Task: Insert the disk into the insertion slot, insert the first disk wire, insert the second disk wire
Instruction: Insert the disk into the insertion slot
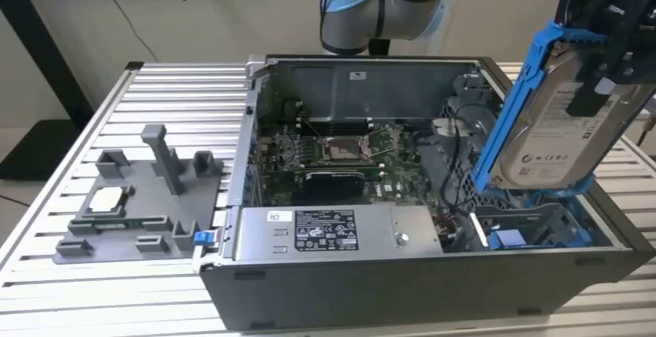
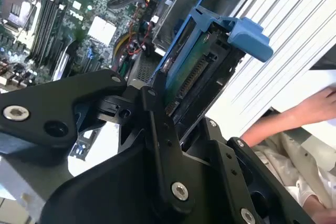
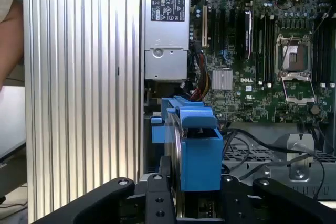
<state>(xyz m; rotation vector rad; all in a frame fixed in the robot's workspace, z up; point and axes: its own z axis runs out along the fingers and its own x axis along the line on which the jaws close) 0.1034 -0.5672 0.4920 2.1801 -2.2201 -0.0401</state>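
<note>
The black end effector (image 1: 594,84) is clamped on the silver rectangular hard drive in a bright blue plastic carrier frame (image 1: 558,118). It holds the drive on edge, slightly tilted, above the grey drive-bay cage with blue plastic rails (image 1: 533,229), at the exterior view's right of the open grey computer case (image 1: 410,291). The drive is not yet seated. The case rests on the slatted aluminium counter (image 1: 174,99).
</note>
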